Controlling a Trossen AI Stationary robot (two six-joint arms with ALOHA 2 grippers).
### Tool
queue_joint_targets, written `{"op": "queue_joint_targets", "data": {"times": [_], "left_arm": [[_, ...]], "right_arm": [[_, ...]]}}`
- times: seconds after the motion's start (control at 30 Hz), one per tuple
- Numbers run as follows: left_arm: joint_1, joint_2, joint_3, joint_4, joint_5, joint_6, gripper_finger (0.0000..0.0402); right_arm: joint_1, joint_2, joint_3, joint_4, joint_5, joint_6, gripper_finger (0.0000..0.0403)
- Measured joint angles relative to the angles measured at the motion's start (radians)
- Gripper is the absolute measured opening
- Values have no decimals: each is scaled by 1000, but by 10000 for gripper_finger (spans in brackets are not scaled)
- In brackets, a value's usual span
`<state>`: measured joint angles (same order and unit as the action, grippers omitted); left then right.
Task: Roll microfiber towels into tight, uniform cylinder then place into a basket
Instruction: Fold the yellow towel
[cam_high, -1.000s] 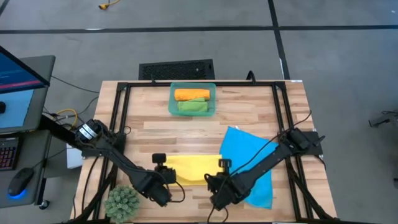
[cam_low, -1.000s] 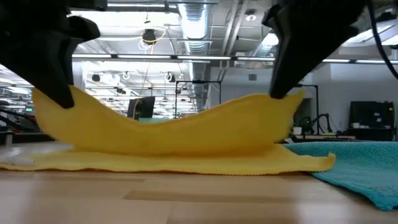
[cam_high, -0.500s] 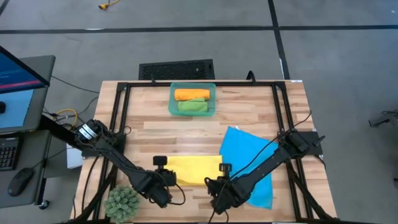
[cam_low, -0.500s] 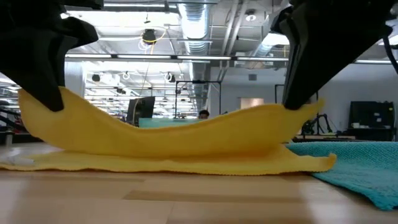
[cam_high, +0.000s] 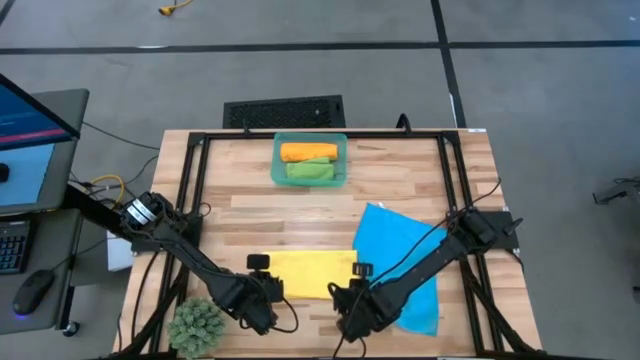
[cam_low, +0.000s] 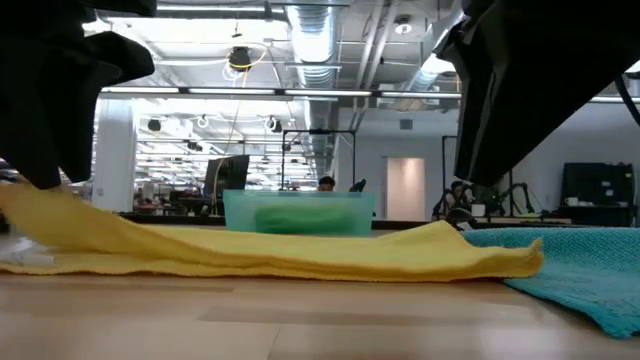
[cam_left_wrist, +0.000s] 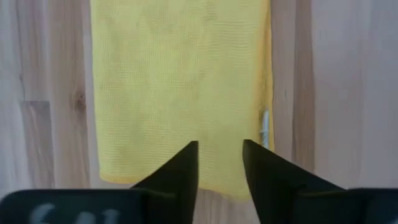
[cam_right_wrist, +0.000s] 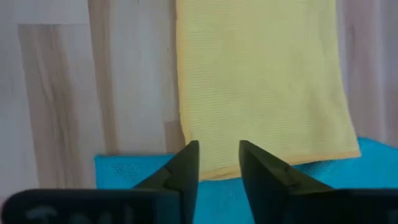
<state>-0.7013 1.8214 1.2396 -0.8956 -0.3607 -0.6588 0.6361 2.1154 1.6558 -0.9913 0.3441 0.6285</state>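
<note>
Yellow towel on table, L end still raised, both grippers parted above its near edge.

L gripper (cam_left_wrist: 220, 163) & R gripper (cam_right_wrist: 219, 163): fingers apart w/ a narrow gap, holding nothing. Yellow towel (cam_high: 310, 272) folded, R end lapping blue towel (cam_high: 405, 262). Basket (cam_high: 342, 160) at far side w/ 2 rolls: orange (cam_high: 307, 152), green (cam_high: 309, 171).

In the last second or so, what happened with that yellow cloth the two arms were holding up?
Both grippers, left and right, opened and let go; the yellow towel is dropping, folded over, its left end still up. The blue towel, the basket and its two rolls stayed put.
</note>
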Motion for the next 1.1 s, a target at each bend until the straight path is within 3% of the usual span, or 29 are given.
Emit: {"op": "queue_joint_targets", "data": {"times": [0.2,0.33,0.47,0.57,0.67,0.97,1.1], "left_arm": [[1,1,5,-9,52,-23,150],[-10,1,33,-9,13,11,151],[5,1,47,-6,-82,64,147],[30,0,29,5,-98,87,144],[51,0,-32,91,-108,97,139],[154,1,-131,294,-92,203,126],[226,1,-130,480,26,351,122]], "right_arm": [[-12,-2,34,-104,-61,57,158],[-3,-3,89,-268,-49,116,145],[40,-5,136,-415,22,154,125],[96,-4,127,-460,114,195,112],[165,-4,79,-463,176,285,107],[321,-3,-29,-581,184,685,108],[339,-3,-48,-581,207,760,108]]}}
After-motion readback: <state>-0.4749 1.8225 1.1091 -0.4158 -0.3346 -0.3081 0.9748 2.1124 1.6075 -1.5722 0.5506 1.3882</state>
